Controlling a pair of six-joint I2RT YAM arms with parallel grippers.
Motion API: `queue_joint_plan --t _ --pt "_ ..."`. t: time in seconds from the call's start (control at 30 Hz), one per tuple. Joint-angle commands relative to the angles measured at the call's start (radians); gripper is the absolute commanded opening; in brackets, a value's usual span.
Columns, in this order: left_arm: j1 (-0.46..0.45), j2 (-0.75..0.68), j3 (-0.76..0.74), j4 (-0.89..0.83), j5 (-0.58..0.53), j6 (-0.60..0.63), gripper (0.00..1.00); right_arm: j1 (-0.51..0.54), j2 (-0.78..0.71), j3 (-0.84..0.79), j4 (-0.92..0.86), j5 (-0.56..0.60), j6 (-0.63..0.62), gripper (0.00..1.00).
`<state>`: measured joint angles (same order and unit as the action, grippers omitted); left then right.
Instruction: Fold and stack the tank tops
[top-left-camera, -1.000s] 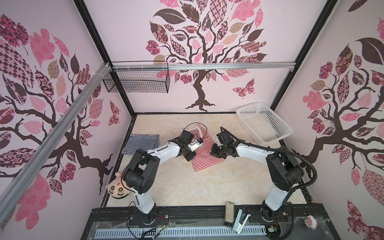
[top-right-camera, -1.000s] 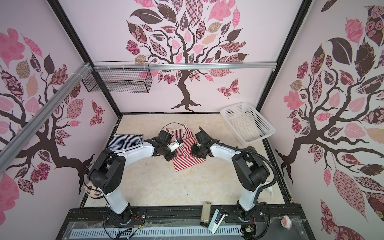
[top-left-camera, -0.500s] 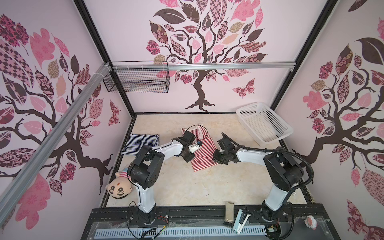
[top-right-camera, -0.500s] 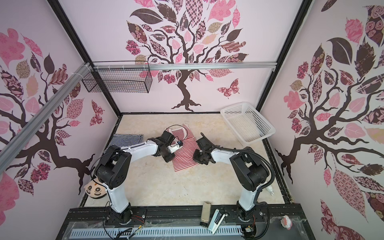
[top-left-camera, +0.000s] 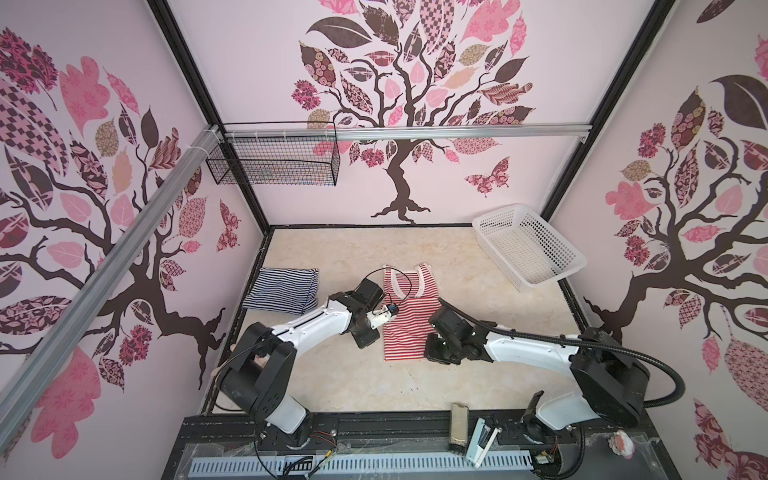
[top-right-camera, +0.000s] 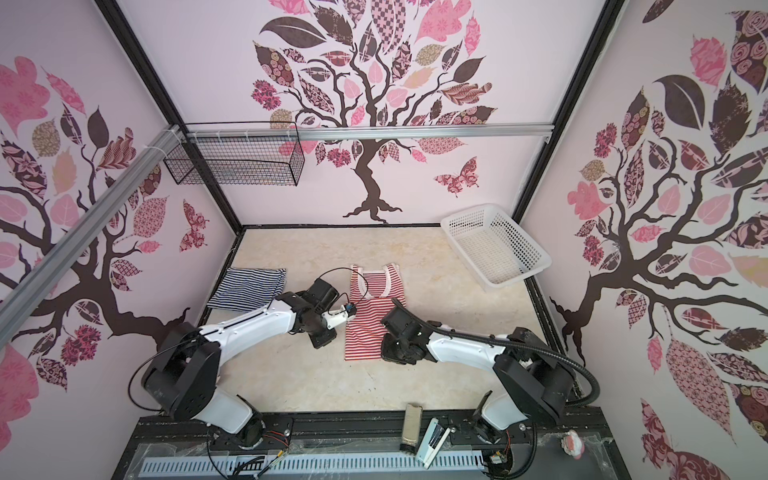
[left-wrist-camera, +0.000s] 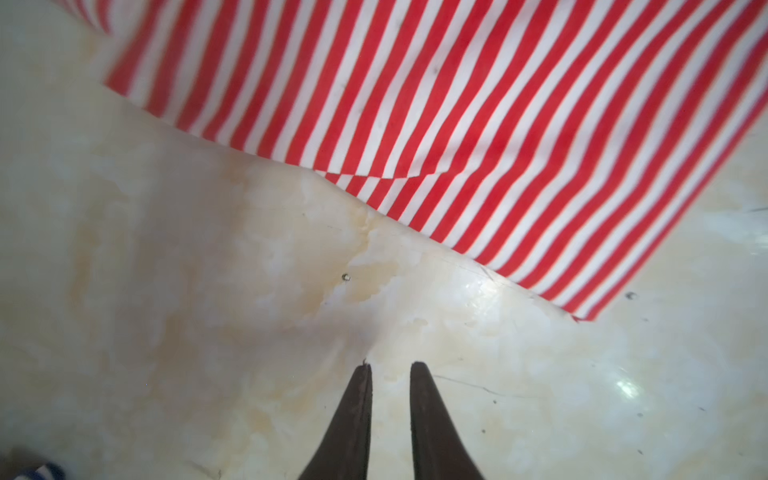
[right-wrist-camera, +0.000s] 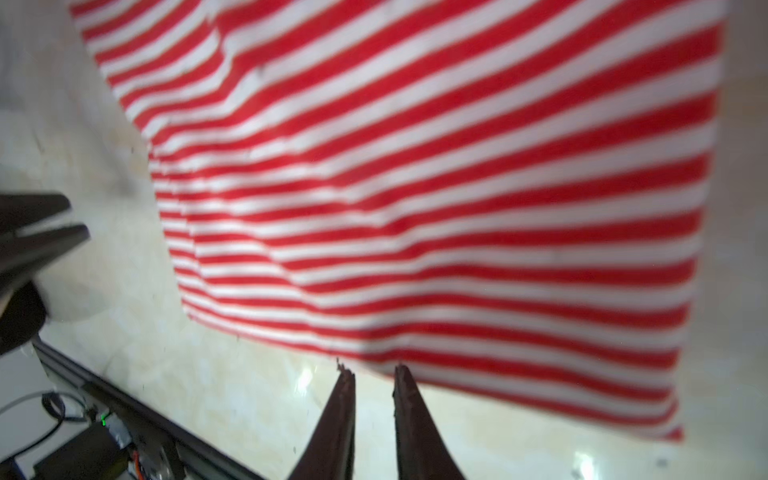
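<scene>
The red-and-white striped tank top (top-left-camera: 405, 328) (top-right-camera: 368, 328) lies flat mid-table, spread out with its straps toward the back wall. At the left edge of the table rests the navy-and-white striped tank top (top-left-camera: 282, 289) (top-right-camera: 249, 289), folded. My left gripper (top-left-camera: 368, 338) (left-wrist-camera: 390, 365) hovers over bare table just left of the red top (left-wrist-camera: 457, 124), slightly open and holding nothing. Beside the red top's front right corner, my right gripper (top-left-camera: 432, 353) (right-wrist-camera: 372, 370) is slightly open and empty, its tips at the cloth's hem (right-wrist-camera: 415, 208).
A white perforated basket (top-left-camera: 577, 266) (top-right-camera: 540, 262) stands at the back right corner. A black wire basket (top-left-camera: 274, 164) hangs on the back left wall. Small tools (top-left-camera: 459, 428) lie on the front rail. Bare marble table spans the front.
Both grippers have slid along the red top's sides toward the front. The right jaws have parted a little. The doll by the left arm's base is now hidden.
</scene>
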<state>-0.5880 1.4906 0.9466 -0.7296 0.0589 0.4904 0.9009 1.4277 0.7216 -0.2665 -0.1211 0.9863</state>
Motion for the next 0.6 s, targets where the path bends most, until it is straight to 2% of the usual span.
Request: queue_joint_plan --t 0.0,0.13,0.17,0.37,0.57 --pt "-0.002 -0.121 -0.006 -0.01 0.118 -0.037 0.3 0.039 -0.114 0.031 -0.1 0.07 0.056 0.26" --pt "-0.01 -0.153 0.017 0.079 0.182 -0.077 0.4 0.021 -0.172 0.101 -0.149 0.238 0.013 0.33" --pt "-0.01 -0.132 0.031 0.09 0.187 -0.083 0.41 -0.005 -0.167 0.113 -0.14 0.24 -0.005 0.33" --pt "-0.013 0.104 0.173 0.109 0.166 -0.117 0.41 -0.222 0.009 0.182 -0.009 0.129 -0.097 0.23" --pt "-0.022 0.196 0.212 0.134 0.136 -0.136 0.41 -0.296 0.254 0.329 0.035 0.032 -0.152 0.16"
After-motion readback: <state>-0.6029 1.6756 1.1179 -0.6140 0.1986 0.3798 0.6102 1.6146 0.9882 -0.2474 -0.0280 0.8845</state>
